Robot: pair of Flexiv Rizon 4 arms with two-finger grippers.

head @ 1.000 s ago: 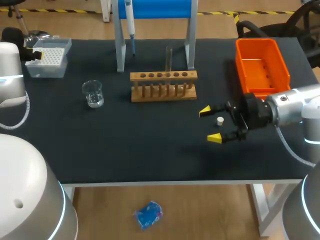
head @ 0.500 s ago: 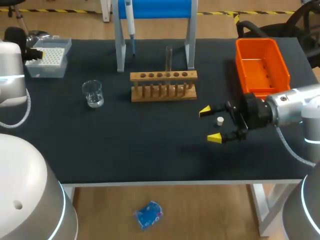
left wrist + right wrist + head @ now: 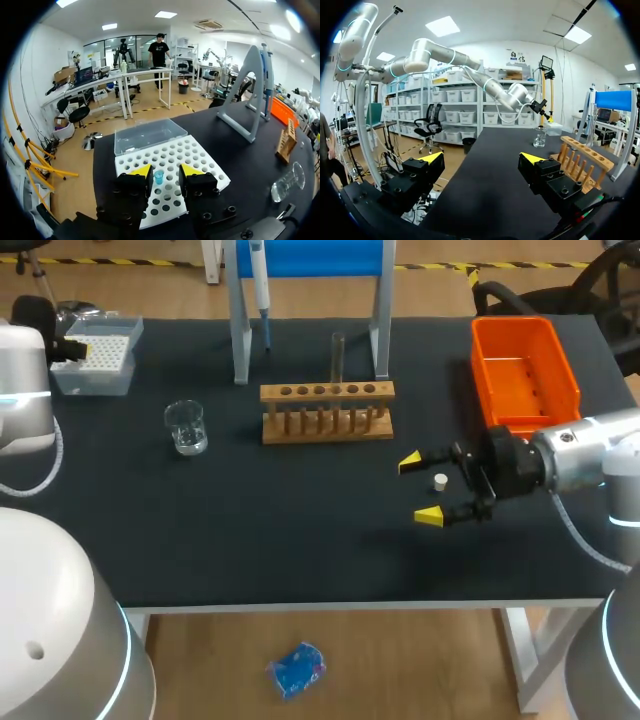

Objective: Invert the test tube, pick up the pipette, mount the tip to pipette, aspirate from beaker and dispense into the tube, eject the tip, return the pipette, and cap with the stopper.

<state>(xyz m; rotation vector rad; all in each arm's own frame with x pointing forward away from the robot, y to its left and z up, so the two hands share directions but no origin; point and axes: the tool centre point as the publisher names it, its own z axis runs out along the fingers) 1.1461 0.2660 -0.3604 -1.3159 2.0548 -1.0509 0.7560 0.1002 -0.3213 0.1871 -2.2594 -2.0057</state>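
Tip box holds a blue tip between the parted left gripper; right gripper also spread

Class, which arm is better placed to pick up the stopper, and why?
Right: the right end effector, open, straddles the stopper; the left end effector sits over the tip box, far away.

Black table, matte top. Orange bin near the back-right corner, open side up, long axis front-to-back. Wooden rack mid-table, row of holes along top, just in front of grey stand w/ blue top panel.
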